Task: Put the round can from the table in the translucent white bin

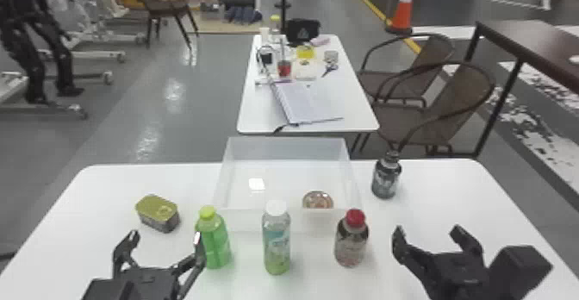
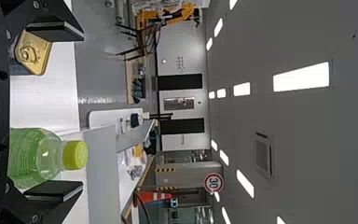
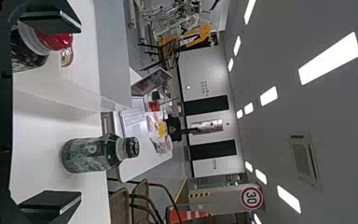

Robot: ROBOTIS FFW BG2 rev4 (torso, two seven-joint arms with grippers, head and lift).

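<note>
Head view: round can [image 1: 318,200] lies inside the translucent white bin [image 1: 286,152], close to its near wall, right of the middle. Bin stands on the white worktop [image 1: 103,191]. Three upright bottles in a loose row on the near side of it: green bottle with yellow-green cap [image 1: 217,247], clear bottle with white cap [image 1: 276,245], red-capped bottle [image 1: 351,245]. Dark bottle [image 1: 386,178] upright, right of the bin. Rectangular tin [image 1: 157,213] sits to the left, gold lid up. Left pincer [image 1: 166,236] at the near left, spread wide, nothing held; one finger overlaps the green bottle's outline, contact uncertain. Right pincer [image 1: 428,230] at the near right, also wide and without a load. Farther worktop [image 1: 258,114] carries an open notebook [image 1: 306,103].

Left wrist view: the pincer's fingers stand well apart, the rectangular tin seen near one, the green bottle near the other.

Right wrist view: fingers wide here too. Red-capped bottle partly hidden behind one; round can just visible past it; dark bottle well in view.
</note>
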